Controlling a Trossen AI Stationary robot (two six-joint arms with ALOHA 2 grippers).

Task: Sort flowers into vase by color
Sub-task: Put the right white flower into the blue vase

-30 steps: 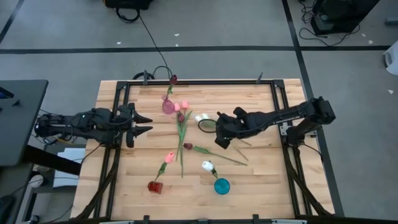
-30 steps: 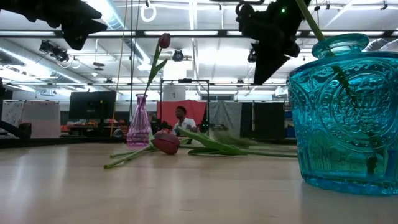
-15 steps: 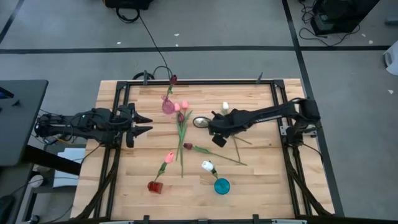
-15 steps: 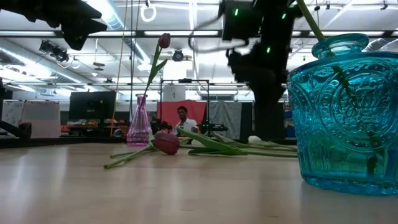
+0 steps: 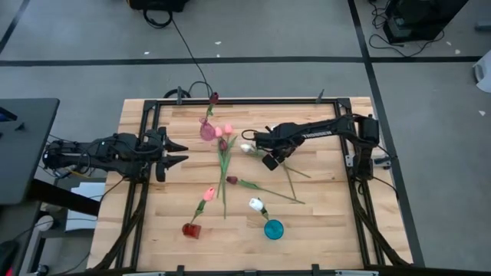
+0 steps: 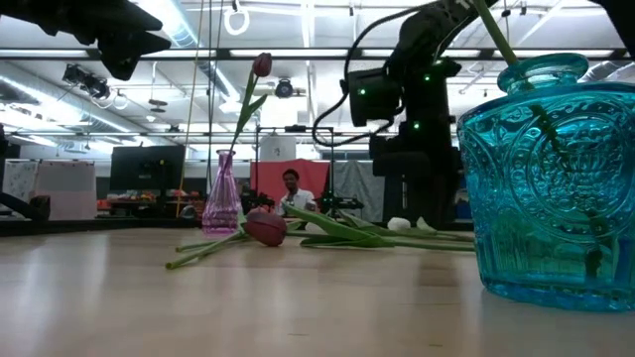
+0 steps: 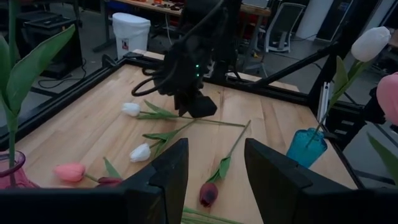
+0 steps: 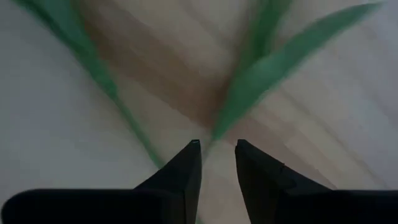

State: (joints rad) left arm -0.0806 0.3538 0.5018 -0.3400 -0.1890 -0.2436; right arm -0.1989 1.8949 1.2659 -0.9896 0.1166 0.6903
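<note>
Flowers point(image 5: 224, 170) with thin green stems lie mid-table on pale wood planks, near a ribbed pink glass vase point(image 5: 207, 130). Right gripper point(image 5: 268, 159), fingers narrowly parted, hangs low over stems. Left gripper point(image 5: 178, 152) waits partly open at the table's left.

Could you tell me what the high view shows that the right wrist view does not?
Only the high view shows the whole table, the left gripper waiting open at the table's left, the pink vase, the red vase and the teal vase. Only the right wrist view shows the right gripper open just above a green stem. Both show green stems on bare wood.
</note>
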